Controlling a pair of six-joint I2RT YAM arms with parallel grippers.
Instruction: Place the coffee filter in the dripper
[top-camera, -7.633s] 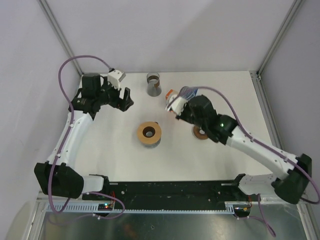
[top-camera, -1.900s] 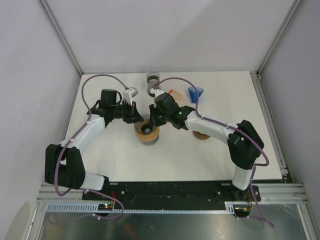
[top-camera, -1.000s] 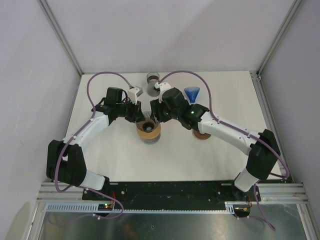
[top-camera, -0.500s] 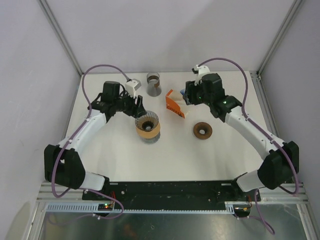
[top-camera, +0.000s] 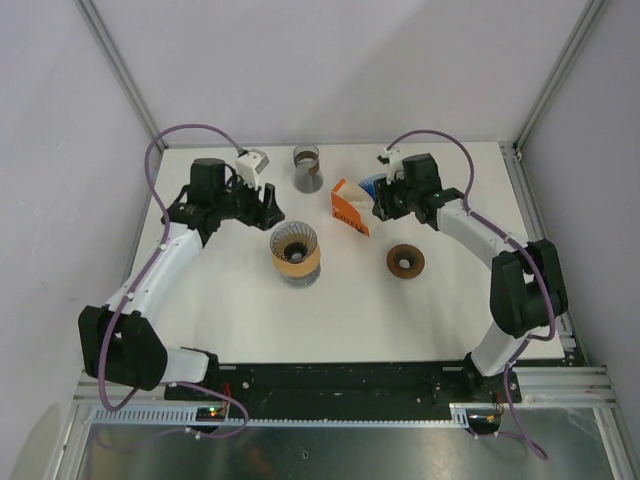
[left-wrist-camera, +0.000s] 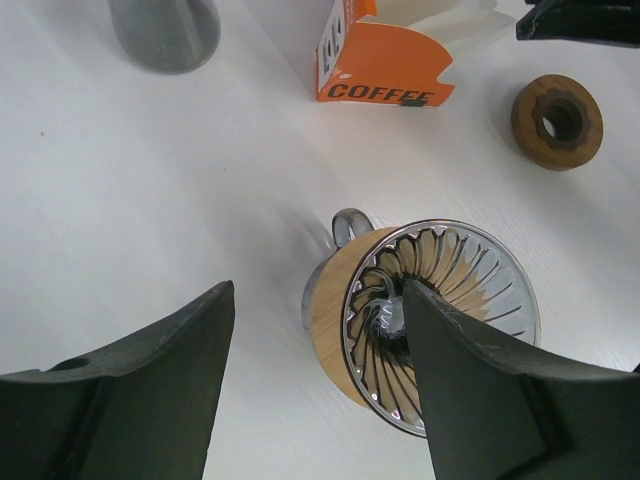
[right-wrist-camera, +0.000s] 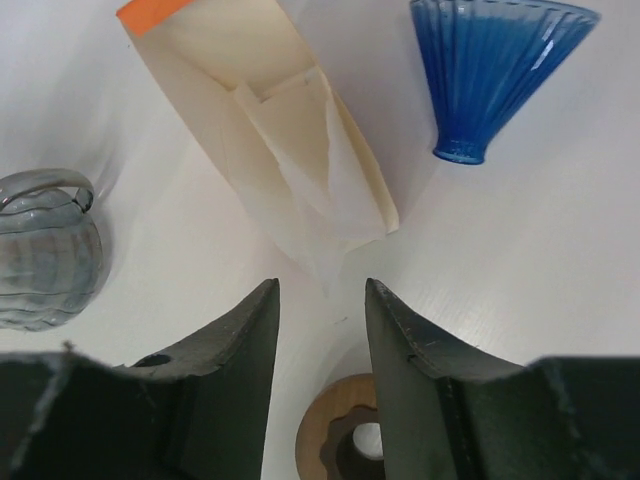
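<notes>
The dripper (top-camera: 296, 250), a ribbed glass cone in a wooden collar, stands mid-table with nothing in it and shows close up in the left wrist view (left-wrist-camera: 430, 320). White coffee filter paper (right-wrist-camera: 312, 190) sticks out of the open end of an orange "COFFEE" box (top-camera: 349, 208). My right gripper (right-wrist-camera: 322, 300) is open. Its fingers straddle the bare table just short of the filter's tip, touching nothing. My left gripper (left-wrist-camera: 318, 295) is open to the left of the dripper and holds nothing.
A blue ribbed cone (right-wrist-camera: 495, 70) lies beside the box, at the back. A wooden ring (top-camera: 405, 261) lies right of the dripper. A glass carafe stands at the back centre. The right arm reaches over the table's back right.
Both grippers have left the dripper. The left one opened and drew back to the left. The right arm swung to the back right, to the filter box, its jaws narrowing a little.
</notes>
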